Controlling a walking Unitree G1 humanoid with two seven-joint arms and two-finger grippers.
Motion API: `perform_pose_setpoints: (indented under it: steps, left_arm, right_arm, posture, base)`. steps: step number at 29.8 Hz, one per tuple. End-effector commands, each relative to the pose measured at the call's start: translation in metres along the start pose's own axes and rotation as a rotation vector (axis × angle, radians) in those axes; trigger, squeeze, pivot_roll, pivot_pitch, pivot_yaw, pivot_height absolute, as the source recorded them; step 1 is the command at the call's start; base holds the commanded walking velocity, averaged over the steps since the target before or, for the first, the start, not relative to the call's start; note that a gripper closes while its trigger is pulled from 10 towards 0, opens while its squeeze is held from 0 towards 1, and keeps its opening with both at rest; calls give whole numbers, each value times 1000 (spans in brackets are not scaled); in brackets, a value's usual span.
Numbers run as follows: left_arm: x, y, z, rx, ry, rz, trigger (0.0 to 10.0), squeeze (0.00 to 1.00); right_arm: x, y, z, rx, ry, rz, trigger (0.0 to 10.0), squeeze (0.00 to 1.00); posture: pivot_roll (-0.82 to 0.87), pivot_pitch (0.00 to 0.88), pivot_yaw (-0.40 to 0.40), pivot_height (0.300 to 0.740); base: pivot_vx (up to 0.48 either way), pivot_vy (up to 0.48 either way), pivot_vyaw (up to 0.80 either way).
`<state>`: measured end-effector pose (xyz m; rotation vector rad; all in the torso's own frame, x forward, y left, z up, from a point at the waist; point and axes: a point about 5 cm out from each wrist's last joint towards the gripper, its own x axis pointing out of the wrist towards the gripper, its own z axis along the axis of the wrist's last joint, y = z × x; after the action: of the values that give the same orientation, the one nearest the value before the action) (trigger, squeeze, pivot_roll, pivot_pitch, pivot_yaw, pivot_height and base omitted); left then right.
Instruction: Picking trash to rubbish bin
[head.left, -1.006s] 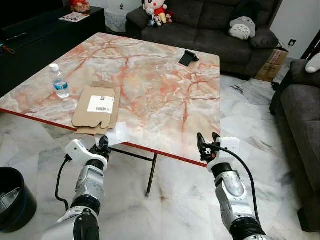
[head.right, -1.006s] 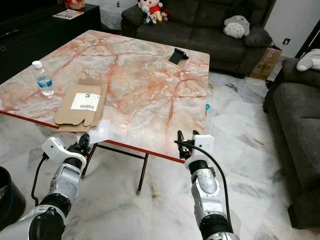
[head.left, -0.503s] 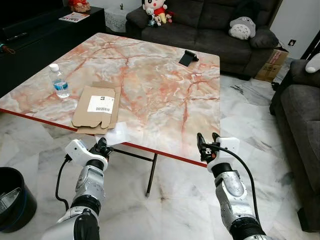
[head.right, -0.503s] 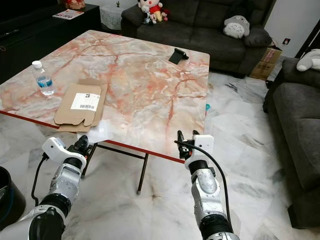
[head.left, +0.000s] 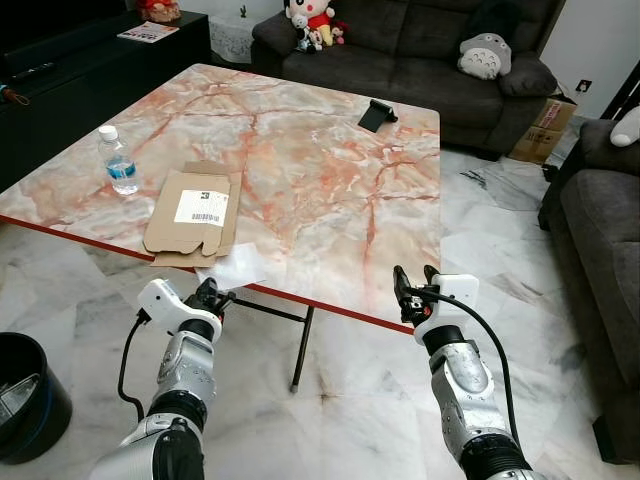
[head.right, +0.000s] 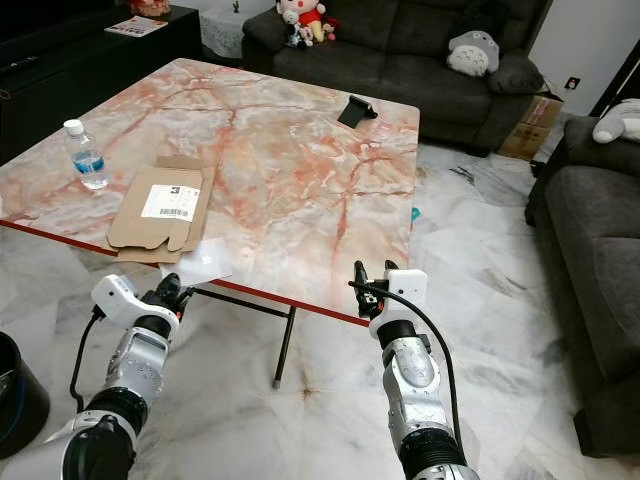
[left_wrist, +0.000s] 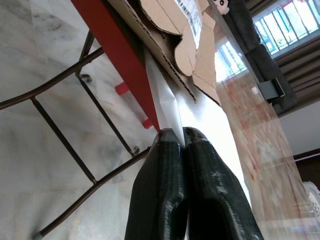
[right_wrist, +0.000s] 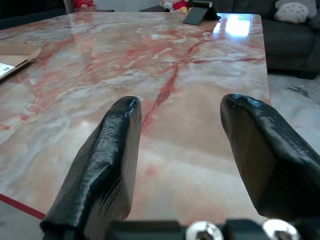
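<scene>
A thin white wrapper (head.left: 233, 268) lies over the marble table's near edge, partly under a flattened cardboard box (head.left: 192, 211). My left gripper (head.left: 211, 294) sits just below that edge, shut on the wrapper (left_wrist: 170, 107); the left wrist view has its two fingers (left_wrist: 165, 185) pressed together on the sheet's corner. A clear water bottle (head.left: 119, 163) stands on the table's left side. A black rubbish bin (head.left: 25, 395) rests on the floor at the far left. My right gripper (head.left: 415, 283) hovers open at the table's near right edge, holding nothing.
The marble table (head.left: 330, 170) has a red rim and thin metal legs (head.left: 300, 350). A black phone stand (head.left: 375, 114) is at its far side. Dark sofas (head.left: 420, 45) line the back and right. Marble floor spreads around me.
The left gripper has moved slightly to the right, and the wrapper has slid a little to the right along the table edge. The right arm has stayed put.
</scene>
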<state>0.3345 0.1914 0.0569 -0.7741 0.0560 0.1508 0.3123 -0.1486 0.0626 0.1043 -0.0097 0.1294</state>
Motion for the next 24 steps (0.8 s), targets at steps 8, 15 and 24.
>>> perform_pose_setpoints:
  steps: [8, 15, 24]
  left_arm:
    - [6, -41, -10, 157, 24, -189, 0, 0]
    - [-2, -85, -40, 361, 111, -423, 1765, 0]
    - [-3, -95, -42, 607, 69, -433, 10000, 0]
  right_arm:
    - [3, -5, 6, -1, -14, -12, 10000, 0]
    - [3, -3, 5, 1, -14, -11, 10000, 0]
    - [3, -3, 5, 1, -11, -15, 10000, 0]
  posture:
    - [72, 0, -132, 740]
    - [77, 0, -129, 740]
    - [77, 0, -123, 740]
  base:
    - [0, 0, 0]
    - [0, 0, 0]
    - [0, 0, 0]
